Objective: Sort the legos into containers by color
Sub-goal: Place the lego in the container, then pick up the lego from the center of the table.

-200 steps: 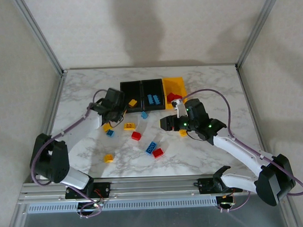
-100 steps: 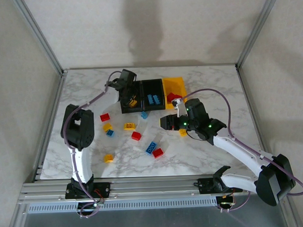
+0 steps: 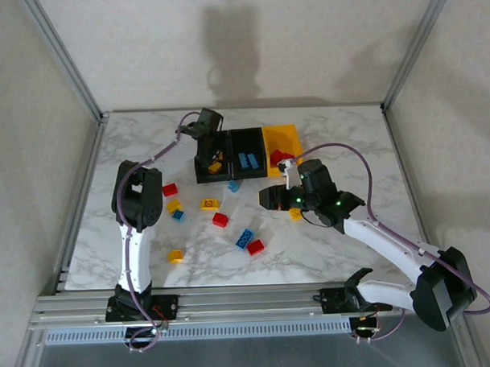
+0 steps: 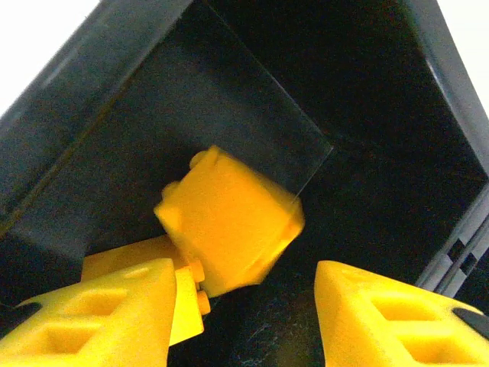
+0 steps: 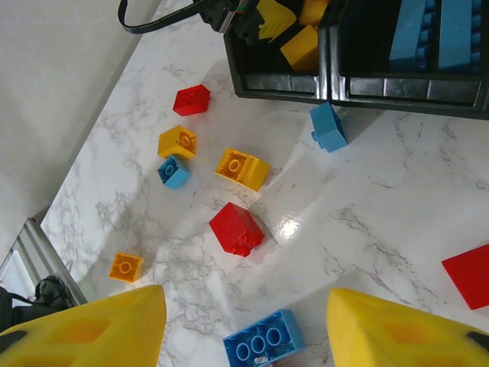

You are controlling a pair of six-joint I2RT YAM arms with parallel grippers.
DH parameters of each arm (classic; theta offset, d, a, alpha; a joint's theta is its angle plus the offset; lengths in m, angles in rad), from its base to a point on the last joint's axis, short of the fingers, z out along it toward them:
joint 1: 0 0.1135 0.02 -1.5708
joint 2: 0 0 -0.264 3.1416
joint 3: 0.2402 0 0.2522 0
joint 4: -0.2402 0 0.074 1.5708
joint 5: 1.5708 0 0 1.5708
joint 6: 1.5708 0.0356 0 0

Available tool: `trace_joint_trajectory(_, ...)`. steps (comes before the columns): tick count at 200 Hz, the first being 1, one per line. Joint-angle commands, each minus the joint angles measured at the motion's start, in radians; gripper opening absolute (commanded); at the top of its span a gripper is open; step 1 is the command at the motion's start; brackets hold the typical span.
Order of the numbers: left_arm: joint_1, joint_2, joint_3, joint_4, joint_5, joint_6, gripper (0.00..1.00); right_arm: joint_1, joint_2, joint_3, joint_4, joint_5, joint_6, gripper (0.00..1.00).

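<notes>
**Yellow brick at the left black bin; loose legos outstanding**

Step in hand: drop-off. The left gripper (image 3: 209,155) hangs inside the left black bin (image 3: 203,178). In the left wrist view its jaws stand apart with a yellow brick (image 4: 229,222) lying tilted between and beyond them, clear of the right finger and not pinched. A second yellow brick (image 4: 134,258) lies beneath it against the bin floor.

Sorted so far, by appearance: blue bricks (image 3: 246,160) in the middle black bin (image 3: 246,178) and red bricks (image 3: 280,157) in the yellow-orange bin (image 3: 288,138).

The right gripper (image 3: 270,199) hovers over the worktop (image 3: 348,148), jaws wide and empty. Below it lie a red brick (image 5: 237,228), a long blue brick (image 5: 263,345), a yellow brick (image 5: 242,168) and others, some of them close together.

Next move, in my judgement: the left gripper must rise straight, clear of the bin wall, before swinging to another loose brick. The right gripper needs to descend on one brick, jaws squared across its flat sides, without nudging its neighbours.
</notes>
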Motion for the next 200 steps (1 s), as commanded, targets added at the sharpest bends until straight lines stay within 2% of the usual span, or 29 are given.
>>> trace_joint_trajectory(1,0.01,0.014,0.028,-0.035,0.011,0.013,0.53,0.004,0.017,0.028,0.007,0.012,0.001,0.57)
trace_joint_trajectory(43,0.006,-0.03,0.023,-0.021,0.042,0.016,0.53,0.003,0.012,0.028,0.005,0.025,0.003,0.57)
trace_joint_trajectory(81,-0.021,-0.17,-0.054,0.018,0.04,0.048,0.57,0.003,0.021,0.042,-0.022,0.067,0.001,0.58)
trace_joint_trajectory(102,-0.041,-0.264,-0.135,0.049,0.044,0.093,0.58,0.004,0.025,0.053,-0.036,0.086,0.005,0.59)
trace_joint_trajectory(133,-0.066,-0.399,-0.287,0.102,0.076,0.191,0.59,0.002,0.04,0.084,-0.099,0.181,0.025,0.59)
trace_joint_trajectory(156,-0.089,-0.522,-0.437,0.176,0.096,0.261,0.6,0.003,0.049,0.092,-0.131,0.243,0.059,0.64)
trace_joint_trajectory(188,-0.135,-0.674,-0.605,0.247,0.123,0.37,0.62,0.0,0.126,0.146,-0.245,0.348,0.151,0.66)
trace_joint_trajectory(200,-0.149,-0.724,-0.661,0.26,0.125,0.39,0.67,0.0,0.177,0.182,-0.304,0.392,0.214,0.66)
